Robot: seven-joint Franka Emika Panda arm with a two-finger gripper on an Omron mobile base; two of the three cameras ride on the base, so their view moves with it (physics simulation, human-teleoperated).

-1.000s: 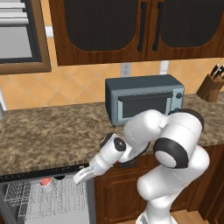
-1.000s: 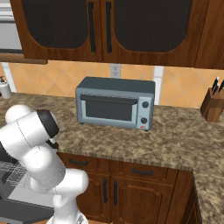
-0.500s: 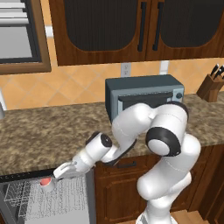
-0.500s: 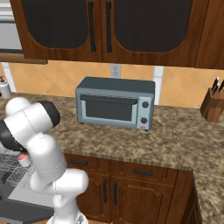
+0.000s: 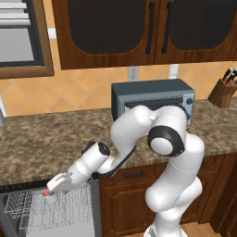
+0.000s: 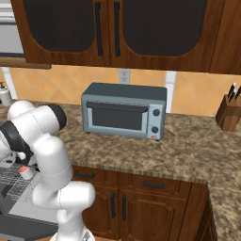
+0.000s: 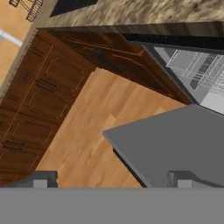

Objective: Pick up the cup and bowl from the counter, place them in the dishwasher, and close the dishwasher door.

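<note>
The arm reaches down and to its left, past the front edge of the counter (image 5: 55, 139), so that the gripper (image 5: 52, 186) hangs over the open dishwasher (image 5: 88, 203) and its grey wire rack (image 5: 55, 217). One cup (image 5: 47, 193), white with a pinkish-red inside, sits in the rack, away from the gripper's tip; from the right base view it (image 6: 24, 172) shows just beside the white forearm. The fingers neither close on the cup nor touch it, and how wide they stand cannot be read. In the hand view the two fingertips (image 7: 40, 183) rise far apart at the bottom edge, with the lowered dishwasher door (image 7: 175, 140) spread flat and grey beneath them, its near edge running diagonally over the wooden floor (image 7: 87, 131). Open floor lies between that door edge and the dark wood cabinets (image 7: 39, 96) opposite.

On the speckled granite stand one grey-blue toaster oven (image 6: 124, 110) and one knife block (image 6: 229, 113) at the far right, well apart from each other. Dark upper cabinets (image 6: 113, 28) hang above an orange tiled backsplash (image 6: 56, 84)
</note>
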